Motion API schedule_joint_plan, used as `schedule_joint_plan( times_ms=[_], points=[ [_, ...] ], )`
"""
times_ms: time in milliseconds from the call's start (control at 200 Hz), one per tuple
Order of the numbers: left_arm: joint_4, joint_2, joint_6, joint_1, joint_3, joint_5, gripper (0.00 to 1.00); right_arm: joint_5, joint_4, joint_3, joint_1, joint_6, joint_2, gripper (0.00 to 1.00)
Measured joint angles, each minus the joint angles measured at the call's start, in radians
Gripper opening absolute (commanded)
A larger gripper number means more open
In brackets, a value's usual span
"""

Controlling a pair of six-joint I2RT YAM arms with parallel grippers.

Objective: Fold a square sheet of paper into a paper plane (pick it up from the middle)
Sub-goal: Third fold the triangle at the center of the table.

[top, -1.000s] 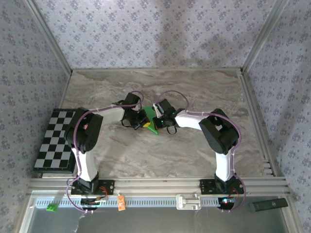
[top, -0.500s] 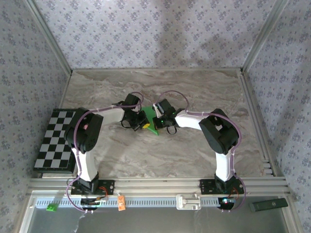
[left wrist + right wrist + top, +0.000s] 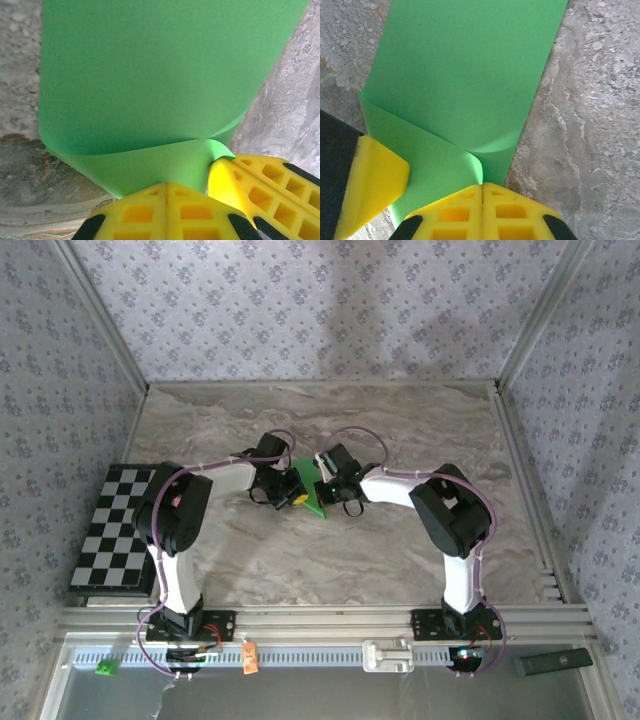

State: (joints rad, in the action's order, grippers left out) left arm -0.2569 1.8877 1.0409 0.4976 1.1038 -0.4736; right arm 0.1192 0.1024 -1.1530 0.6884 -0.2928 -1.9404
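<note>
The square sheet of paper (image 3: 307,490) lies at the middle of the bench (image 3: 400,430), bright green against the marbled top. From above it reads as a narrow wedge whose point aims toward 6 o'clock. Part of it lies flat, while the near edge is curled up and over into a soft roll, not yet a pressed crease.

The left gripper (image 3: 166,197) stands at 9 o'clock of the sheet, its yellow fingers brought together on the rolled-over edge. The right gripper (image 3: 482,197) meets it from 3 o'clock, likewise clamped on the lifted edge. The two sets of fingertips sit just beside each other.

The paper looks very light, thin and limp. It should bend at the slightest push, slide easily on the smooth bench, and tear or crumple if the two grips pull apart. A firm pinch at the edge close to the intended fold line seems best, with the roll flattened down onto the bench to set the crease.

The checkered board (image 3: 115,530) lies well apart at 8 o'clock.
</note>
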Motion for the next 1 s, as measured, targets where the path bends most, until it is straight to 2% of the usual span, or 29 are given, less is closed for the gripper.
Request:
schedule_joint_plan(
  times_ms=[925,999],
  points=[
    [0.006,0.014,-0.003,0.000,-0.002,0.014,0.02,0.002,0.014,-0.010,0.000,-0.008,-0.002,0.00],
    [0.008,0.014,-0.003,0.000,-0.003,0.014,0.01,0.011,0.029,-0.018,-0.003,-0.018,-0.002,0.09]
  ],
)
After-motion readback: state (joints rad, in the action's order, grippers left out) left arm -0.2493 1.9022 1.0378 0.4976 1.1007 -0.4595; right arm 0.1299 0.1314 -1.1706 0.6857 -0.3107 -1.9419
